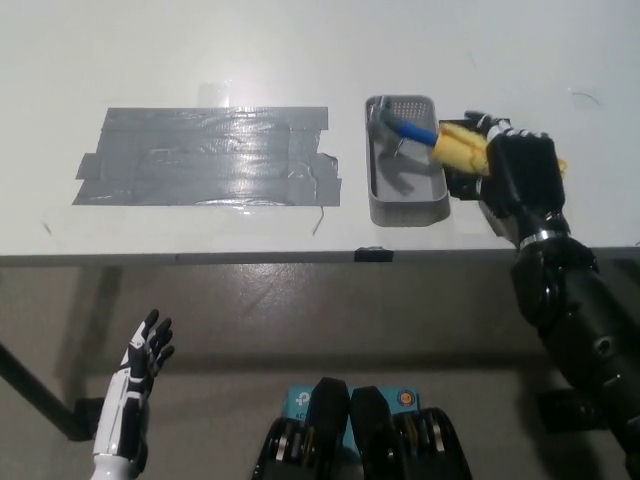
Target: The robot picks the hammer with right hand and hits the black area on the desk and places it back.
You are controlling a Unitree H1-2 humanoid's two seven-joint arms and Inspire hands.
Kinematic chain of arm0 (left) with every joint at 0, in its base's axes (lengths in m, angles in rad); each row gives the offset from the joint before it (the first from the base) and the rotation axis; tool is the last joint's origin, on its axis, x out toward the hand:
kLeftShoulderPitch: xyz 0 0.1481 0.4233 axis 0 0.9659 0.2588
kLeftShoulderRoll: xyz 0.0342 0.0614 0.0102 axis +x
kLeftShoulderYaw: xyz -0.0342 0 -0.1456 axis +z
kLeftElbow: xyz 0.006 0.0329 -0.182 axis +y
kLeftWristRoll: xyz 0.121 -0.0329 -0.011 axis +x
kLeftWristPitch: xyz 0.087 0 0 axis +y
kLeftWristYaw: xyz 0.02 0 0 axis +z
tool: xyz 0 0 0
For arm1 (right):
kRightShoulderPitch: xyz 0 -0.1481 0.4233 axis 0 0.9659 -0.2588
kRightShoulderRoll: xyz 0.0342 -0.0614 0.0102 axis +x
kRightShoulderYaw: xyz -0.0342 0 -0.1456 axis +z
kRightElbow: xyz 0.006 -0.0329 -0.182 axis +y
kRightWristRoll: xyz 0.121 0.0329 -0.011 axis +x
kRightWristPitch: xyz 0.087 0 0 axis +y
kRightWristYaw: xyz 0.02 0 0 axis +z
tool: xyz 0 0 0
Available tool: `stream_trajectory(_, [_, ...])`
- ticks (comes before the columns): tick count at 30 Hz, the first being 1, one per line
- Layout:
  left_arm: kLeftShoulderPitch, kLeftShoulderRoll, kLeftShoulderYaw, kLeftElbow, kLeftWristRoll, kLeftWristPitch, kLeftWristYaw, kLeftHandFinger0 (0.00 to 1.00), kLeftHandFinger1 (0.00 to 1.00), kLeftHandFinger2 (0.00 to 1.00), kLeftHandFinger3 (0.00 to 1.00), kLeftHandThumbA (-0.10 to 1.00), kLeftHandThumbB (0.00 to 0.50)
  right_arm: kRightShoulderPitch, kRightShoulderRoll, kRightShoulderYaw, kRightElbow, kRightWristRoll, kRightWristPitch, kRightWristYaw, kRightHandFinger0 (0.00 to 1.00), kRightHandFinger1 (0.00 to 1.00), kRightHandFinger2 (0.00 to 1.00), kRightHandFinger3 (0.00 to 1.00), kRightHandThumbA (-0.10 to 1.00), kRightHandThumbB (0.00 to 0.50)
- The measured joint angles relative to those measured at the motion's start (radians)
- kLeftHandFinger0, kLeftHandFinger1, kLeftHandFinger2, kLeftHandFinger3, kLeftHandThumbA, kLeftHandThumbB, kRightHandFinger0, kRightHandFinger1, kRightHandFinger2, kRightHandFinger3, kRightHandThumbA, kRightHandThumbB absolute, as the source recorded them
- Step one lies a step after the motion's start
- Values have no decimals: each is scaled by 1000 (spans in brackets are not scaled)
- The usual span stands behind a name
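The black right arm reached up from the lower right over the tabletop [200,60], and its robot hand [518,172] was curled closed around the yellow grip of the hammer [440,140]. The white left robot hand [145,358] hung below the tabletop's front edge, empty, with its fingers spread apart.
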State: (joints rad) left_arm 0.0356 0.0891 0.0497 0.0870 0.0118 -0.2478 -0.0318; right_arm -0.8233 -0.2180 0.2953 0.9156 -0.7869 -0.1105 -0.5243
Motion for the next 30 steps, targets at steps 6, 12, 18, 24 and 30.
stream_trajectory(6, [-8, 0, 0, 3, 3, 0, 0, 1000, 1000, 1000, 1000, 1000, 13, 6, 7, -103, -65, 113, -4, 89, 57, 416, 755, 795, -100, 107])
stream_trajectory(12, [-8, 0, 0, 7, 6, 0, 0, 1000, 1000, 1000, 1000, 1000, 29, 13, 7, -203, -116, 223, 18, 183, 13, 460, 881, 855, -100, 53])
stream_trajectory(18, [-8, 0, 1, 8, 11, 0, 0, 1000, 1000, 1000, 1000, 1000, 26, 23, -14, -282, -148, 337, 86, 319, 104, 644, 946, 1000, -100, 81])
stream_trajectory(24, [-8, 0, 2, 12, 15, 1, 0, 1000, 1000, 1000, 1000, 1000, 16, 26, -89, -273, -149, 379, 161, 464, 111, 652, 968, 1000, -100, 127])
stream_trajectory(30, [-8, 0, 3, 22, 17, 1, 0, 1000, 1000, 1000, 1000, 1000, 30, 32, -186, -228, -149, 386, 207, 603, 151, 655, 956, 1000, -100, 138])
